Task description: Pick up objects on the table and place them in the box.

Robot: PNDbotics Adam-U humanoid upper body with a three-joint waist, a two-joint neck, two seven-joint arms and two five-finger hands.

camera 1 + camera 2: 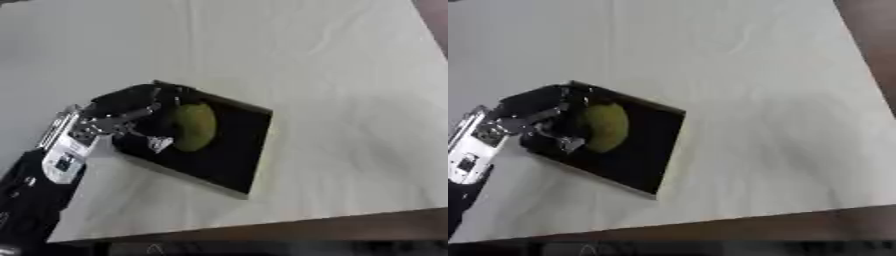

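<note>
A shallow black box (pixel 229 155) lies on the pale table, left of centre. Inside it, near its middle, is a round yellow-green fruit (pixel 194 126). My left hand (pixel 122 112) reaches in from the lower left and hangs over the box's left end, its fingers curled round the fruit's left side. The right hand shows in neither view.
The pale table (pixel 350 100) spreads wide to the right and behind the box. Its front edge (pixel 289 227) runs along the bottom, with dark floor below. A dark strip shows past the table's right edge at the upper right.
</note>
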